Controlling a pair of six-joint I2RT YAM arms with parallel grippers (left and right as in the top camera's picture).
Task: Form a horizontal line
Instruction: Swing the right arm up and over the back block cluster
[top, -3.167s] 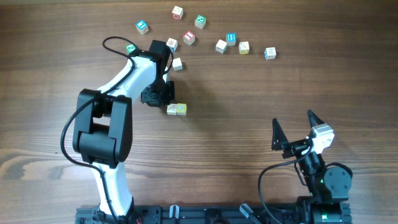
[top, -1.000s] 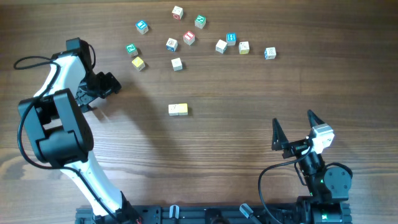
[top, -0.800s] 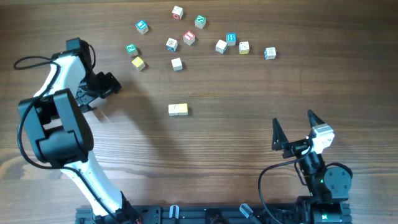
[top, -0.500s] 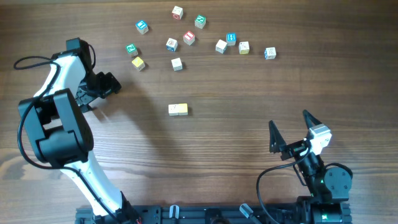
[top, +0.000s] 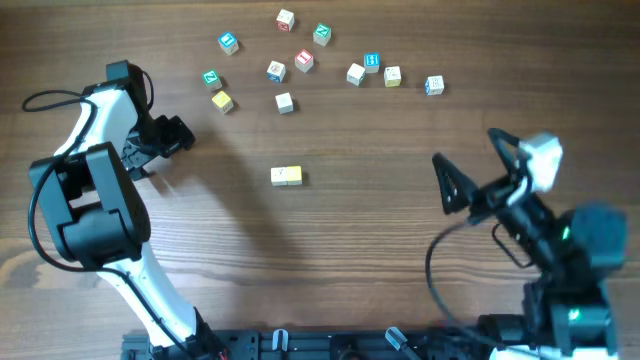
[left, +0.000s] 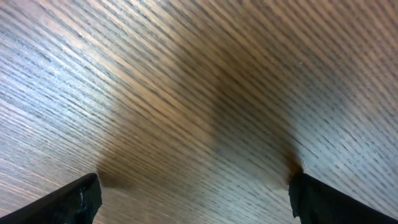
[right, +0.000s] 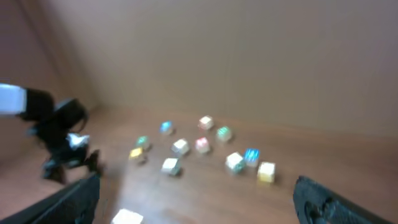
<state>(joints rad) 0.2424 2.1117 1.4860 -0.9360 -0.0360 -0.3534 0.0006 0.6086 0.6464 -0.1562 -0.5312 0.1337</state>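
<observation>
Wood-grain table with scattered coloured cubes

The table is brown wood with a fine, straight grain. Its surface is smooth and mostly matt. Seen from close in the left wrist view, it has a soft pale shine where the light falls.

The small cubes look like pale wood with painted or printed coloured faces. The pair of cubes is plain cream-yellow and not shiny.

The left arm has a white, smooth, slightly glossy plastic shell, and its big lower joints are black matt plastic. The left gripper and the right gripper are also black and matt. The fingers look a little rough at the edges.

The right wrist view is too blurred to show any texture.
</observation>
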